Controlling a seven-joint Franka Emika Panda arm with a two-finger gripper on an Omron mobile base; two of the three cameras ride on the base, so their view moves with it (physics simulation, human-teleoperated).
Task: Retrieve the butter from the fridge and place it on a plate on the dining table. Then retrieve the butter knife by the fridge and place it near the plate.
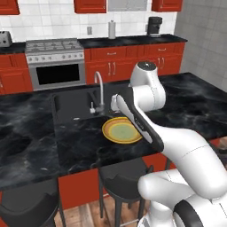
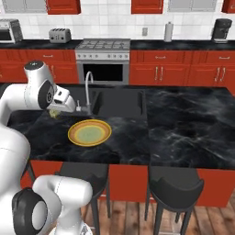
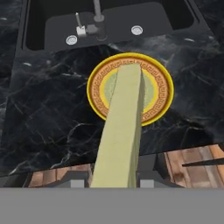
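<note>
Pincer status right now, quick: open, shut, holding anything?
Pincer: shut on the butter, held in the air above the plate on the dining table.

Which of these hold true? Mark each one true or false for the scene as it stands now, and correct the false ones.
1. The pale yellow rectangular butter stick is held between the fingers. True.
2. The round yellow-rimmed plate already has butter lying on it. False: it is bare; the butter is above it, still gripped.
3. The plate sits on the black marble-topped table near the sunken sink. True.
4. The curved steel tap stands on the stove. False: it stands at the sink.
</note>
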